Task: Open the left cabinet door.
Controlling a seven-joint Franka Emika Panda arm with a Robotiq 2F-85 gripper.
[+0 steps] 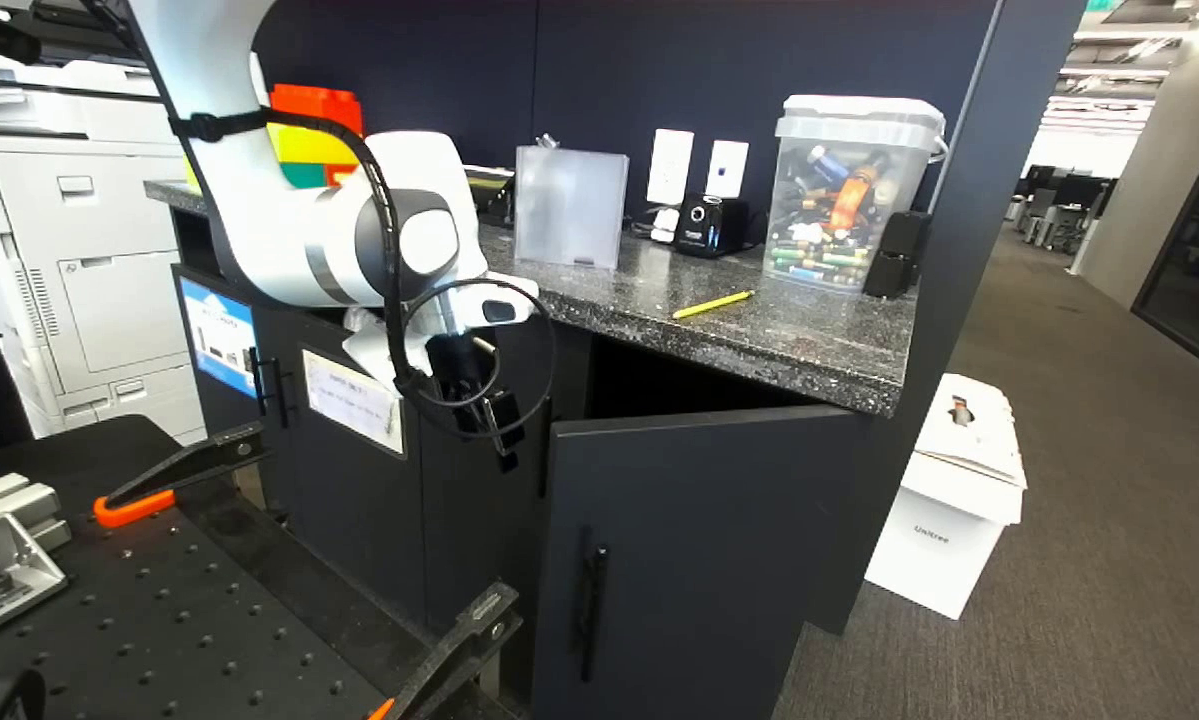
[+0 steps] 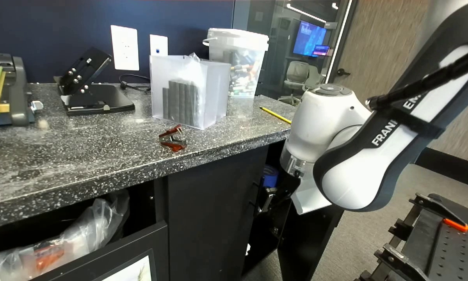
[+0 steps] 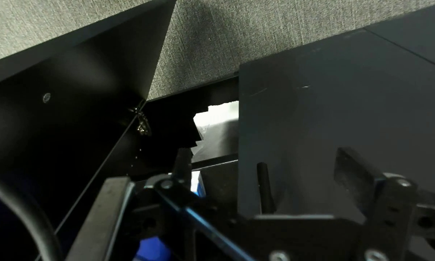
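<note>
A white printer [image 1: 109,240] stood at the far left, and near it a black table [image 1: 199,590] with an orange-tipped clamp [image 1: 194,465] on its edge. Beyond, a paper sign [image 1: 352,400] was stuck to a cabinet panel, and the robot arm [image 1: 309,235] reached down in front. The left cabinet door [image 1: 474,520] came next, level with the signed panel, so it looked closed; its black bar handle [image 1: 546,450] ran along its right side. The gripper [image 3: 263,159] was near this handle, its jaws spread wide and holding nothing. In the wrist view the handle showed between them; whether they touched it I could not tell. To the right, the twin door [image 1: 699,560] stood swung out. Above, on the stone counter [image 1: 809,345], lay a yellow pencil [image 1: 713,305], then stood a clear tub [image 1: 849,190]. A white carton [image 1: 944,500] sat on the floor.
</note>
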